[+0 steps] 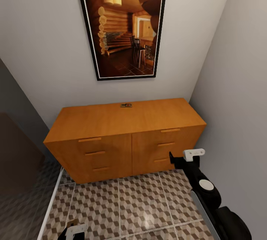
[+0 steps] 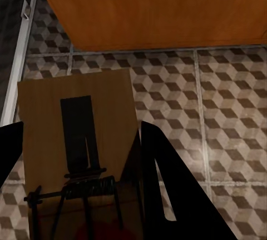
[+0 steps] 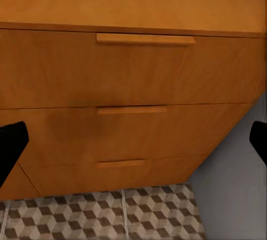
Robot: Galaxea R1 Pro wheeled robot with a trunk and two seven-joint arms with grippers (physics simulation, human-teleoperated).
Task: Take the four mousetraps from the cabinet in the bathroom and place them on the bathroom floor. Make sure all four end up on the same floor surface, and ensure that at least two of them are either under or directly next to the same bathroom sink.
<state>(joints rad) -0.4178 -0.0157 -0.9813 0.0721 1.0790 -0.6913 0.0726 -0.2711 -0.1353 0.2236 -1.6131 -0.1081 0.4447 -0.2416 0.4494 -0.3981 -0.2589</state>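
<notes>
A flat tan wooden mousetrap (image 2: pixel 78 140) with dark wire sat clamped between the left gripper's (image 2: pixel 78 162) fingers. Another small mousetrap (image 1: pixel 126 105) lay centre-frame atop the orange-brown wooden cabinet (image 1: pixel 122 140). The right gripper's (image 3: pixel 133 143) fingers stood apart.

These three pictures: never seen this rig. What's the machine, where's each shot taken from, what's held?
It is a simulated wheeled robot with two arms. The big picture looks down from its head at an orange wooden cabinet under a framed picture, on patterned floor tiles. One mousetrap lies on the cabinet top. The other two pictures come from cameras at each wrist. The left tool is closed on a second mousetrap, held above the tiles. The right tool is open and empty, facing the cabinet's right-hand drawers; that arm shows at the lower right of the head view.
</notes>
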